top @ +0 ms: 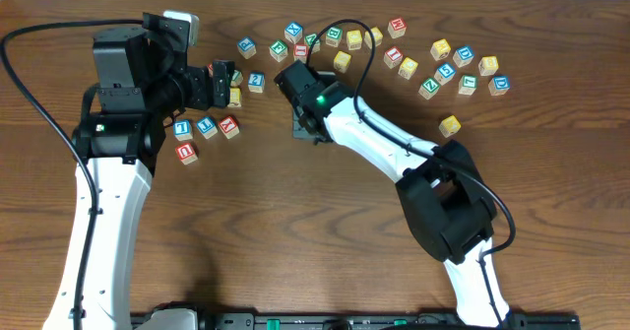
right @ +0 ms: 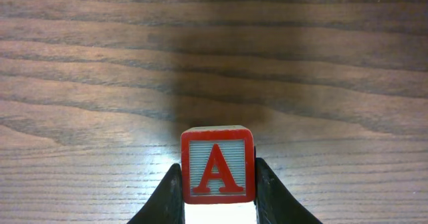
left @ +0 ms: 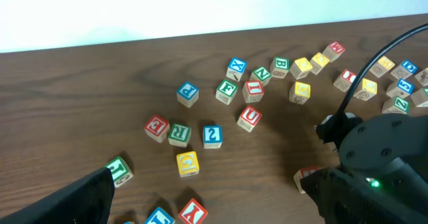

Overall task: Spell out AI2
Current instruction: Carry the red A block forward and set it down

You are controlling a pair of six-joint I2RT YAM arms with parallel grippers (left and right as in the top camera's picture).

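Observation:
The red "A" cube point(right: 217, 165) sits upright between the fingers of my right gripper point(right: 217, 187), which is shut on it just above the wood. In the overhead view the right gripper point(top: 307, 123) hangs over the table's middle and hides the cube. The blue "2" cube point(left: 212, 136) lies on the table next to a green cube, and shows in the overhead view too point(top: 256, 82). Further back, the red "I" cube point(left: 253, 90) stands beside a green "F" cube. My left gripper point(left: 208, 190) is wide open over the cubes at the left point(top: 224, 84), holding nothing.
Several more letter cubes lie scattered along the back point(top: 335, 36) and at the back right point(top: 463, 69). A lone yellow cube point(top: 449, 125) sits right of the right arm. Several cubes point(top: 206, 126) lie by the left arm. The right arm point(left: 374, 164) fills the left wrist view's lower right.

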